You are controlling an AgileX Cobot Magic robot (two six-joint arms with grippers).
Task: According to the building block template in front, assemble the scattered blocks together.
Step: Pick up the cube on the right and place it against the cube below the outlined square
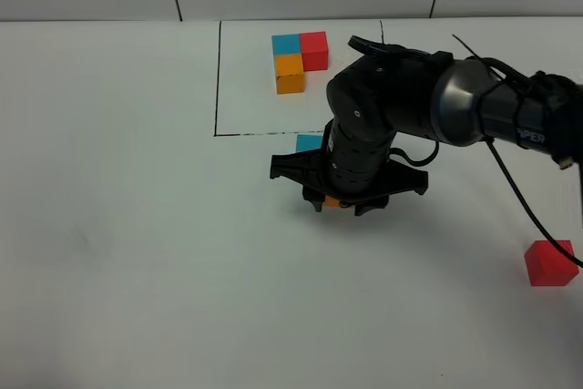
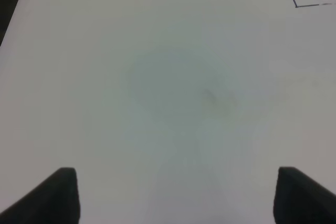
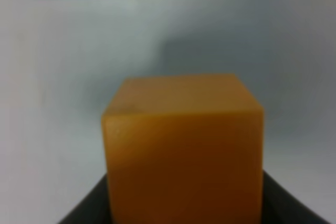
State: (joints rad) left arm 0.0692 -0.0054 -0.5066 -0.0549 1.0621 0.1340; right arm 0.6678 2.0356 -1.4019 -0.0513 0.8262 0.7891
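R gripper [image 1: 344, 204] clamped on orange cube [image 3: 184, 145], just near-side of teal cube [image 1: 308, 142]. Per template [image 1: 299, 59] orange butts blue's near face: we should square yaw, slide flush, no gap, then release. Red cube [image 1: 549, 262] well off to R. L gripper [image 2: 176, 198] idle, jaws apart.

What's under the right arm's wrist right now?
An orange block, gripped by the right gripper; a teal block peeks out behind. Most of both is covered in the high view.
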